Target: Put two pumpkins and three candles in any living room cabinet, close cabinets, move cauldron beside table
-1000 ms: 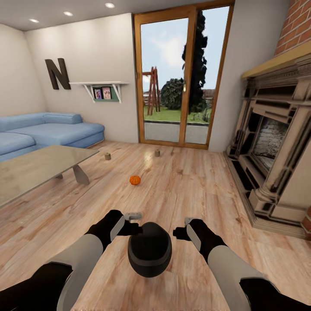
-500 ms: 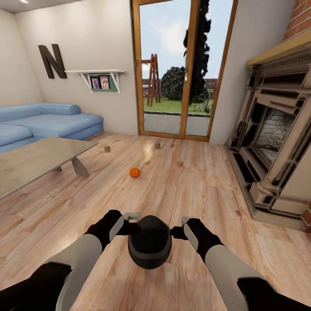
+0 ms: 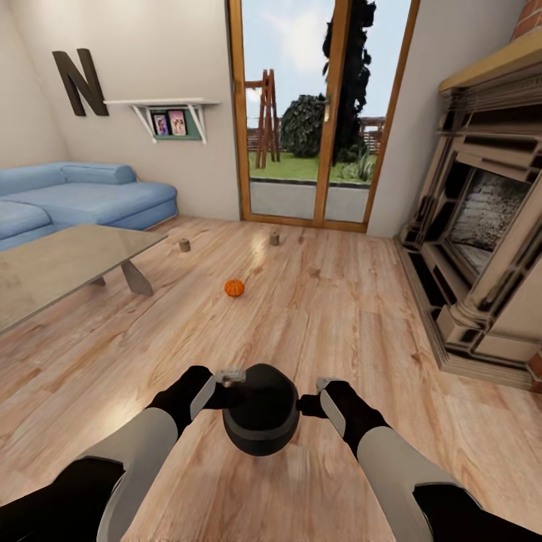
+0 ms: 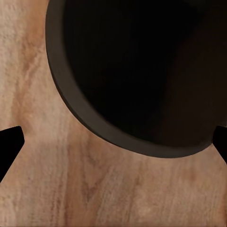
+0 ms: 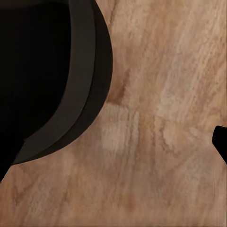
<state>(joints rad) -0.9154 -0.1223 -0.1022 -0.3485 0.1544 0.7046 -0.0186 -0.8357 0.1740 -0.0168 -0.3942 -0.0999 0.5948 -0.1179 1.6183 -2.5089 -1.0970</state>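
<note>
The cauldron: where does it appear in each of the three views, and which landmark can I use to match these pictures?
Head view: the cauldron is low in the centre, between the left gripper and the right gripper.
Left wrist view: its dark rim and hollow take the upper right part.
Right wrist view: its dark wall takes the upper left part.
Shared landmark: the wooden floor under the cauldron.
</note>
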